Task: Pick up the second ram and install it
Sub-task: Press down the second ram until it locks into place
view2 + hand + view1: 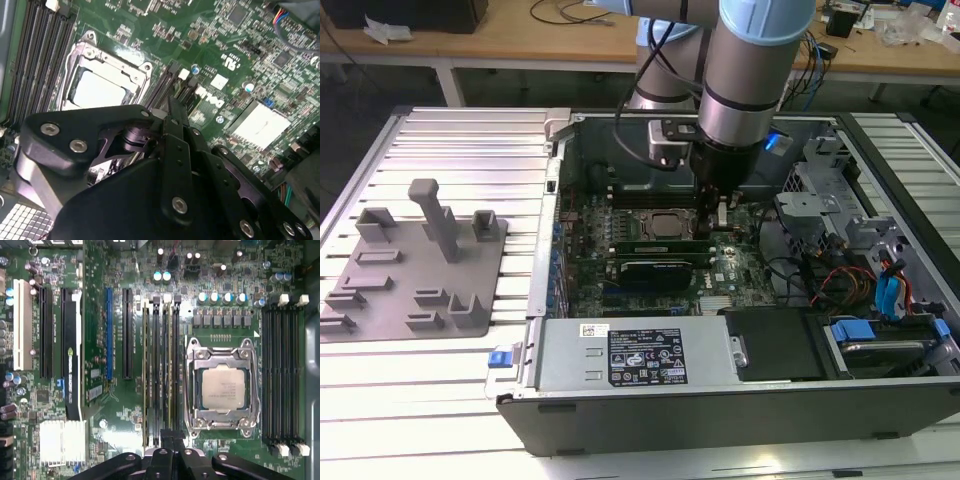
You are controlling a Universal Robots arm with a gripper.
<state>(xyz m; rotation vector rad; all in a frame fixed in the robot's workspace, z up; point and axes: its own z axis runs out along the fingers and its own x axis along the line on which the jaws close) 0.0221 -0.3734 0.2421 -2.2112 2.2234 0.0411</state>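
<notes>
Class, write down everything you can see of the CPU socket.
The CPU socket is a square frame of silvery metal with screws at its corners, closed around a processor with a dull silver lid. It lies flat on the green motherboard, between two banks of long black memory slots.

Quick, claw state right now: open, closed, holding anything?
Claw: closed, fingers pressed together above the black memory slots beside the silver CPU socket; whether it grips a stick cannot be told.
</notes>
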